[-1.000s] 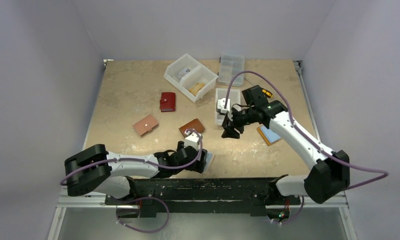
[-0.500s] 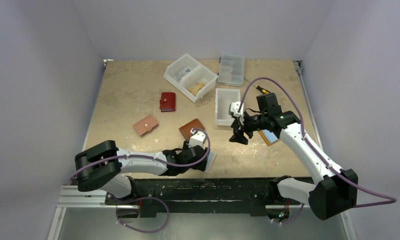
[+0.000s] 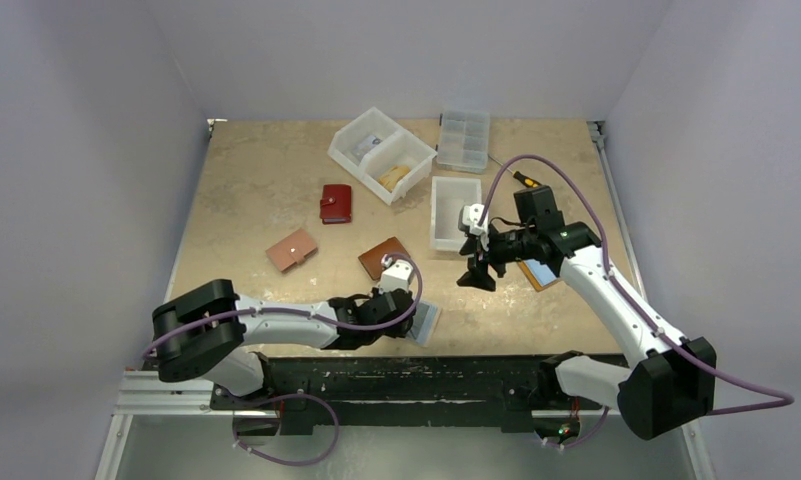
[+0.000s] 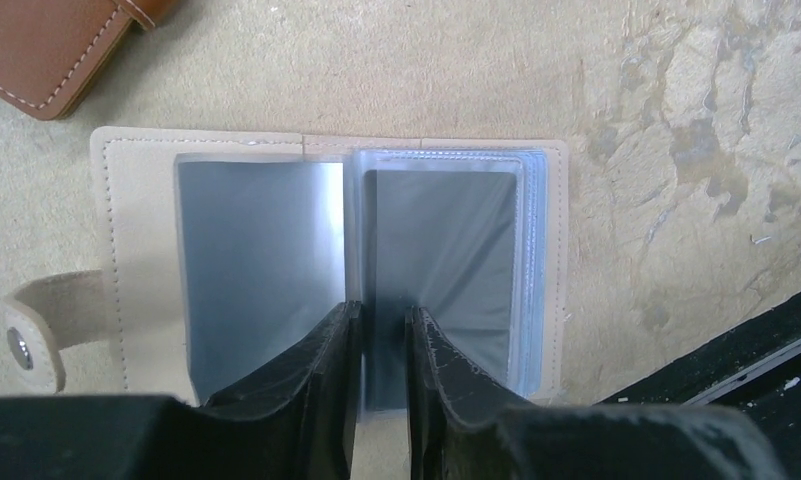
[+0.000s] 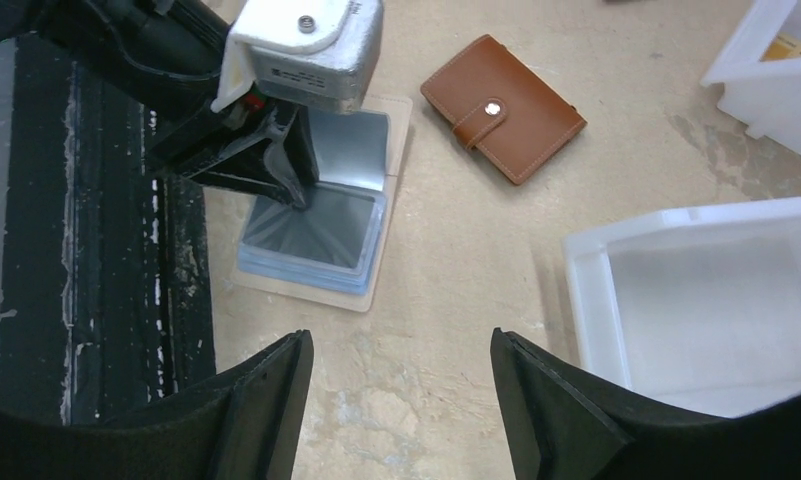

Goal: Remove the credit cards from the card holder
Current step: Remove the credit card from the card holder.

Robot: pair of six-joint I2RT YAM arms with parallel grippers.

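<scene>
Left fingers (image 4: 311,385) nearly closed, pressing on the sleeve of the grey card (image 4: 441,250) near the spine of the open card holder (image 4: 131,210). The card's long axis runs 6 to 12 o'clock. Right fingers (image 5: 261,405) spread open, well apart at 2 o'clock.

An open card holder (image 3: 426,322) is laid at the 6 o'clock edge of the desk (image 3: 256,180), a card (image 4: 441,260) tucked in its sleeves. A closed wallet (image 3: 384,256) is set at its 11 o'clock; a tray (image 3: 454,212) is placed at 1 o'clock, a divided bin (image 3: 381,153) behind.
</scene>
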